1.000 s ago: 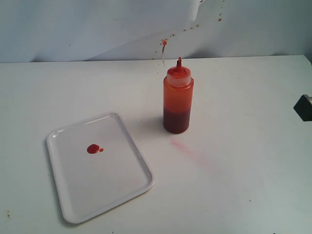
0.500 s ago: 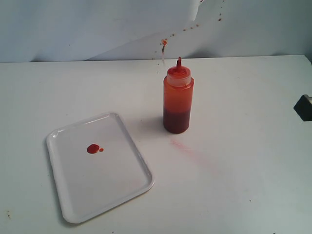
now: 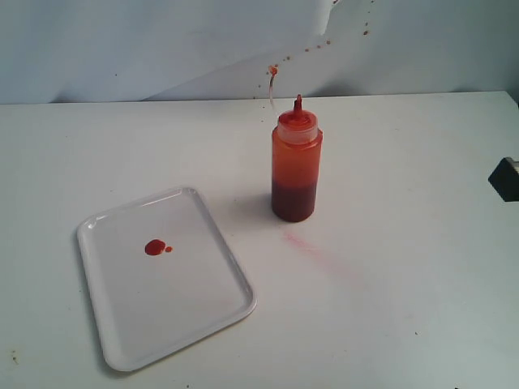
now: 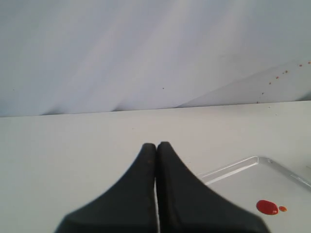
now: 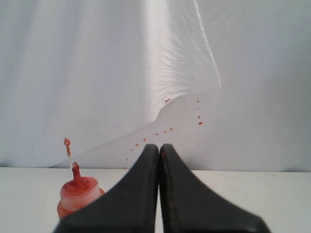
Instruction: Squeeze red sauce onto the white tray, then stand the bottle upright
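Note:
The squeeze bottle stands upright on the white table, right of the white tray; its red nozzle and thin tethered cap point up. A round blob of red sauce with a tiny droplet lies on the tray. In the left wrist view my left gripper is shut and empty, with the tray corner and red sauce beside it. Shut and empty too is my right gripper, with the bottle top off to one side. Of the right arm only a dark piece shows at the exterior view's right edge.
A faint pink smear marks the table in front of the bottle. Small red splatters dot the white backdrop behind the table.

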`<state>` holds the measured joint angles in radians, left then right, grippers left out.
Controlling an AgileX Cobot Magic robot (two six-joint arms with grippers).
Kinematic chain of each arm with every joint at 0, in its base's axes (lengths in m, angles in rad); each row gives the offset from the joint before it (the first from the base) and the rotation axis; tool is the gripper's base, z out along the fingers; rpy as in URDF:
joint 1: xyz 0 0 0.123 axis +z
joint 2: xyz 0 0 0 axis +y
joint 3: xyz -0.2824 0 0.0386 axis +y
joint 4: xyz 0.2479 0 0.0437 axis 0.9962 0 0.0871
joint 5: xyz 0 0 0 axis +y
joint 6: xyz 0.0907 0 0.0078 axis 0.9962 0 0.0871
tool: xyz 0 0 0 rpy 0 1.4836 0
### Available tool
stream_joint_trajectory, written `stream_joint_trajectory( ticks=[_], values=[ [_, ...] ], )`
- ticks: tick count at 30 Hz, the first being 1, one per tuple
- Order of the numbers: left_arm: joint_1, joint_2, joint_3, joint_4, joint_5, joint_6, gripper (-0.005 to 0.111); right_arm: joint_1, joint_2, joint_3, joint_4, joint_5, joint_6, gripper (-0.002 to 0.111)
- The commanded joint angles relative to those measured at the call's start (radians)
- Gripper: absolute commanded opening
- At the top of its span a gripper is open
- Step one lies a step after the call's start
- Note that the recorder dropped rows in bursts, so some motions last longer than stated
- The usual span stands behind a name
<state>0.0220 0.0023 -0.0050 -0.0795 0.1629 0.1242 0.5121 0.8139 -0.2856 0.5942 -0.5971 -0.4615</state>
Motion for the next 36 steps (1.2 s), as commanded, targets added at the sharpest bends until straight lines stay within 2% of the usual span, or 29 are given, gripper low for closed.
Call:
stream_joint_trajectory(
  ticks=[1,5,9,13,19,24,36],
  values=[
    [0.001,-0.002,0.005,-0.011,0.029,0.007,0.000,-0.003,-0.005,0.005,-0.004,-0.004,-0.003,0.000],
    [0.001,-0.002,0.005,-0.011,0.033,-0.020,0.000,-0.003,-0.005,0.005,-0.004,-0.004,-0.003,0.000],
    [0.001,-0.002,0.005,0.013,0.112,-0.022,0.000,-0.003,-0.005,0.005,-0.004,-0.004,-0.003,0.000],
    [0.001,-0.002,0.005,0.014,0.110,-0.026,0.000,-0.003,-0.005,0.005,-0.004,-0.004,-0.003,0.000],
    [0.001,-0.002,0.005,0.113,0.110,-0.175,0.000,-0.003,-0.005,0.005,-0.004,-0.004,-0.003,0.000],
    [0.001,-0.002,0.005,0.166,0.110,-0.168,0.000,-0.003,-0.005,0.005,-0.004,-0.004,-0.003,0.000],
    [0.001,-0.002,0.005,0.165,0.110,-0.168,0.000,-0.003,-0.005,0.005,-0.004,-0.004,-0.003,0.000]
  ],
)
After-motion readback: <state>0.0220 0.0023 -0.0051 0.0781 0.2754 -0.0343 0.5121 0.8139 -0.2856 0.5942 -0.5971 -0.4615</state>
